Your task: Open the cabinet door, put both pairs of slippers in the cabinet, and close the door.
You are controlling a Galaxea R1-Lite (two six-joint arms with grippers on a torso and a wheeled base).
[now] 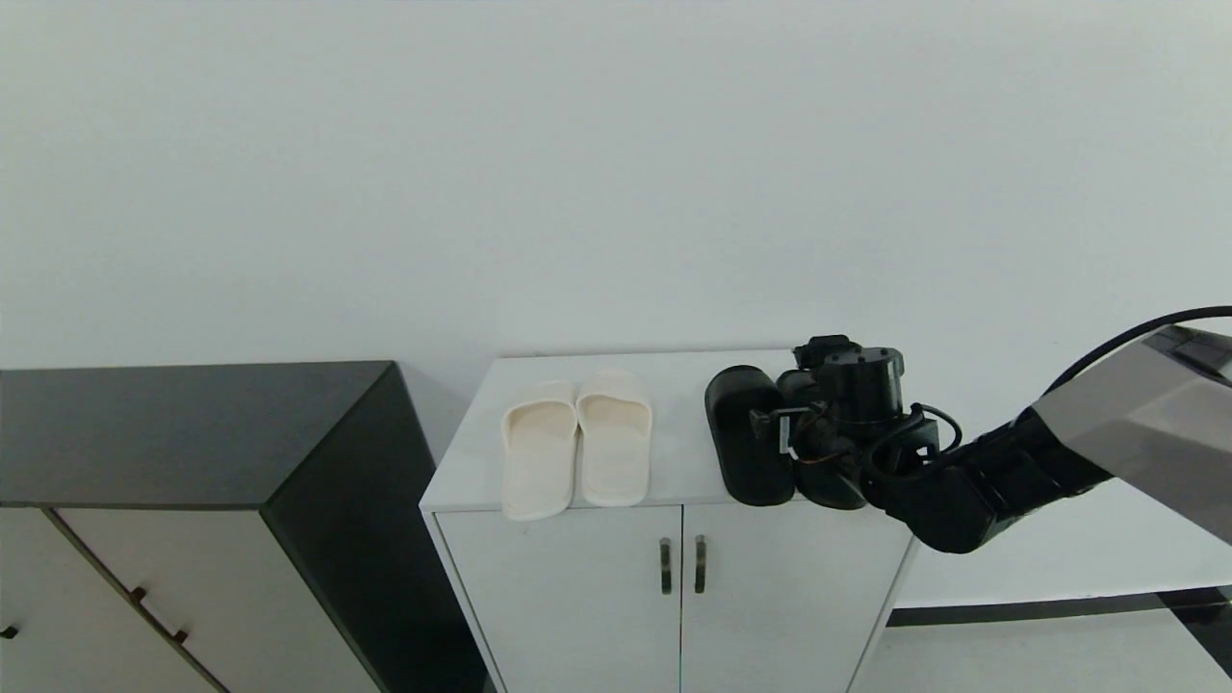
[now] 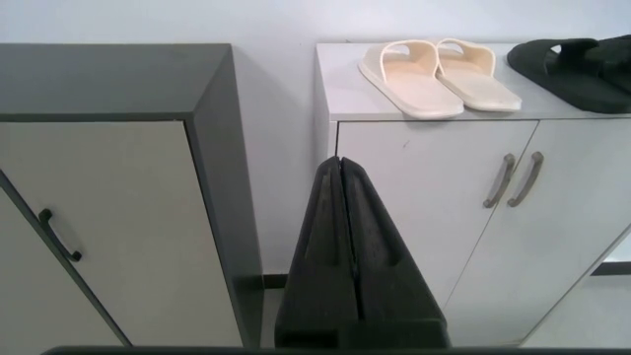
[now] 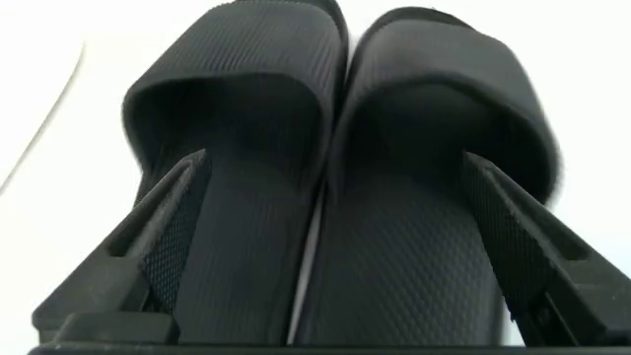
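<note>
In the head view we see the cabinet [image 1: 474,452] with its doors [image 1: 568,606] shut. On its top the cream slippers [image 1: 576,445] lie side by side on the left and the black slippers [image 1: 749,438] on the right, well apart. Our right tool [image 1: 791,438] sits at the black pair. A dark cabinet [image 1: 192,433] stands to the left.

In the left wrist view our left tool [image 2: 341,177] has its fingers [image 2: 323,232] pressed together on nothing, low before the white cabinet.

In the right wrist view the right tool is spread wide, one finger [image 3: 168,232] at each outer side of the black pair. We cannot tell whether they touch.
</note>
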